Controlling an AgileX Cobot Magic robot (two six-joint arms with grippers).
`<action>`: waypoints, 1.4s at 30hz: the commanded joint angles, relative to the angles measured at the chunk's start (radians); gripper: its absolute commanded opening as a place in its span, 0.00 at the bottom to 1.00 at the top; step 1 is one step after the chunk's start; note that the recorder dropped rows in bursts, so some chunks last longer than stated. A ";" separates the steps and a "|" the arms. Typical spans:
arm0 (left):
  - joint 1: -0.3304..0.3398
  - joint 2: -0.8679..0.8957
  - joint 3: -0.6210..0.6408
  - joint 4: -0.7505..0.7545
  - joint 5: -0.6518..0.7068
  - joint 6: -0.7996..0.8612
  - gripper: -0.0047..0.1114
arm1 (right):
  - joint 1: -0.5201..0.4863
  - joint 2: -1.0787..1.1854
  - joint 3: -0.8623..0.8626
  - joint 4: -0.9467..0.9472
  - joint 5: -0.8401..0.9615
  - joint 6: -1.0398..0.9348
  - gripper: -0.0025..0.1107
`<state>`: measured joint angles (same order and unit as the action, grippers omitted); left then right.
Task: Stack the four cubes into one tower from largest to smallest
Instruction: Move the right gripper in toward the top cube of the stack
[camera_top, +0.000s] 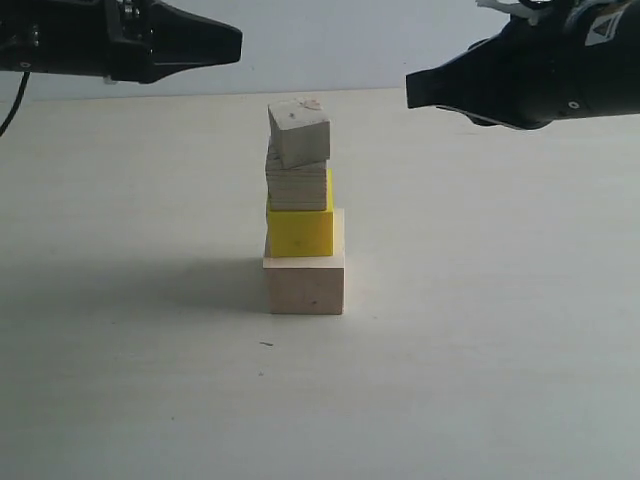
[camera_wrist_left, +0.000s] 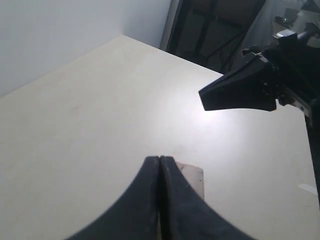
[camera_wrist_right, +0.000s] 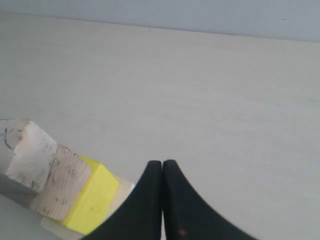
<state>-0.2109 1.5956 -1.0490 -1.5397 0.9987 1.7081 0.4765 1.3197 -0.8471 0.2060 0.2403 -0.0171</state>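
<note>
**blockhead:** The tower (camera_top: 303, 215) stands in the middle of the tabletop (camera_top: 480, 350): big cube (camera_top: 304, 285), yellow cube (camera_top: 300, 230), plywood cube (camera_top: 297, 186), then the small cube (camera_top: 299, 133) on top, twisted and a bit tilted.

**servo_sam:** Looks done? I see the left end effector (camera_top: 236, 42) and right end effector (camera_top: 411, 90) up high, well clear, both clenched on nothing.

**blockhead:** Pretty much. Wood's light, stiff, not fragile, but smooth faces probably slide. If the top one needs squaring, I'd pinch two opposite flat sides, gently.

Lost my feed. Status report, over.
Left tool shut, empty; right tool same. Tower complete, four high; smallest cube twisted on top. Nothing in the way.
</note>
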 joint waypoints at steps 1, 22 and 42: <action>0.002 -0.008 0.032 -0.010 -0.012 -0.019 0.04 | -0.006 0.045 0.003 0.119 -0.051 -0.084 0.02; 0.002 -0.008 0.037 -0.017 -0.010 -0.079 0.04 | -0.006 0.160 -0.067 0.919 0.200 -0.845 0.02; 0.002 -0.008 0.037 -0.011 -0.012 -0.081 0.04 | -0.006 0.172 -0.067 1.016 0.258 -0.936 0.02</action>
<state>-0.2109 1.5956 -1.0159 -1.5459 0.9838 1.6366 0.4745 1.4914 -0.9055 1.1994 0.4840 -0.9231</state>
